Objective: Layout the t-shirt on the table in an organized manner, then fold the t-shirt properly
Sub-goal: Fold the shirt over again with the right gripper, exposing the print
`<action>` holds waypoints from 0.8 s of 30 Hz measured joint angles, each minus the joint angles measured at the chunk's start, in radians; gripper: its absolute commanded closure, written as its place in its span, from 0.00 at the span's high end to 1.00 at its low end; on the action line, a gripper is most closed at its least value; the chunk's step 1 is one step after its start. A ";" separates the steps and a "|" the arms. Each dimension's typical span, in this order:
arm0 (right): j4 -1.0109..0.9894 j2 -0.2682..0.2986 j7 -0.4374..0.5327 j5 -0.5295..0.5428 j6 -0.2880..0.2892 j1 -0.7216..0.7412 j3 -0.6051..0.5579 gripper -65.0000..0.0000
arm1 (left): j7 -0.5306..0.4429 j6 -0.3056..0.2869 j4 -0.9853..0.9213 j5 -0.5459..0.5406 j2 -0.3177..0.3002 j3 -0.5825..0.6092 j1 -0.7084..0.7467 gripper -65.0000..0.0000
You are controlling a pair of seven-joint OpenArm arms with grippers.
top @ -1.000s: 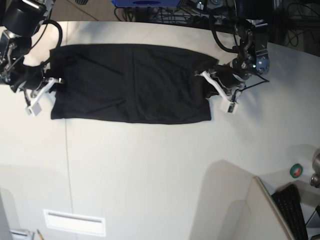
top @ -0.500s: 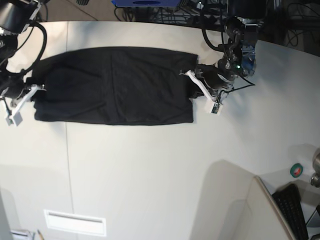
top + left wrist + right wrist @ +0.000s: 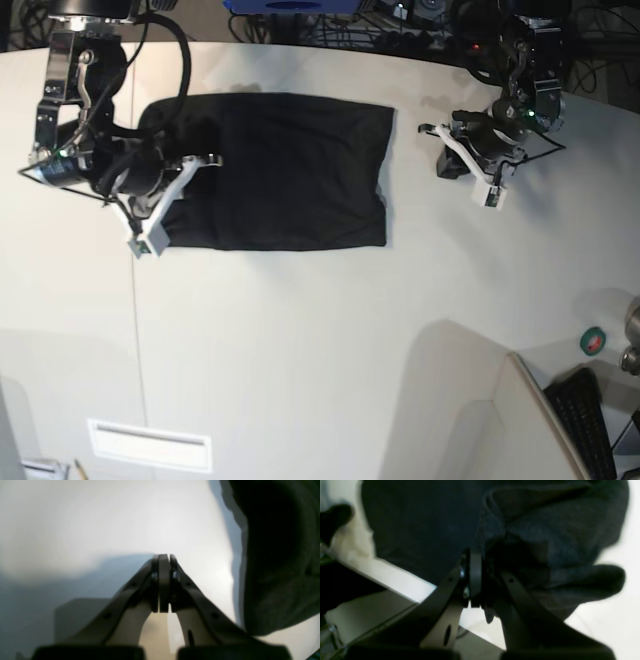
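The black t-shirt point(image 3: 290, 170) lies as a rectangle on the off-white table point(image 3: 320, 340), toward its far side. My right gripper point(image 3: 203, 162) is over the shirt's left part, shut on a bunch of its fabric. In the right wrist view the cloth point(image 3: 545, 530) gathers around the closed gripper point(image 3: 480, 552). My left gripper point(image 3: 440, 148) is to the right of the shirt, apart from it, shut with nothing in it. The left wrist view shows its closed gripper point(image 3: 164, 557) over bare table, with the shirt's edge point(image 3: 275, 567) off to the right.
A thin seam line point(image 3: 134, 330) runs down the table's left side, ending near a small white recessed panel point(image 3: 150, 445). A green tape roll point(image 3: 592, 342) and a black keyboard point(image 3: 585, 420) sit at the lower right. Cables crowd the far edge point(image 3: 400, 30).
My right gripper carried the shirt's left end rightward over the cloth, so the shirt looks shorter. My left gripper came off the right end and drew away to the right.
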 measured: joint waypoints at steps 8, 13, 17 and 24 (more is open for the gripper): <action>0.075 -0.035 0.002 -0.006 -0.140 0.000 -0.228 0.00 | -0.008 0.010 0.002 0.004 -0.021 -0.019 0.017 0.00; 0.075 -0.038 0.002 -0.002 -0.225 0.033 -0.387 0.00 | -0.008 0.010 0.003 0.003 -0.021 -0.016 0.016 0.00; 0.021 -0.038 0.039 0.007 -0.287 0.087 -0.446 0.00 | -0.007 0.008 0.003 0.003 -0.024 -0.016 0.016 0.00; -0.046 -0.035 0.042 -0.002 -0.325 0.124 -0.513 0.00 | 0.014 0.002 0.054 0.010 -0.039 -0.085 0.075 0.00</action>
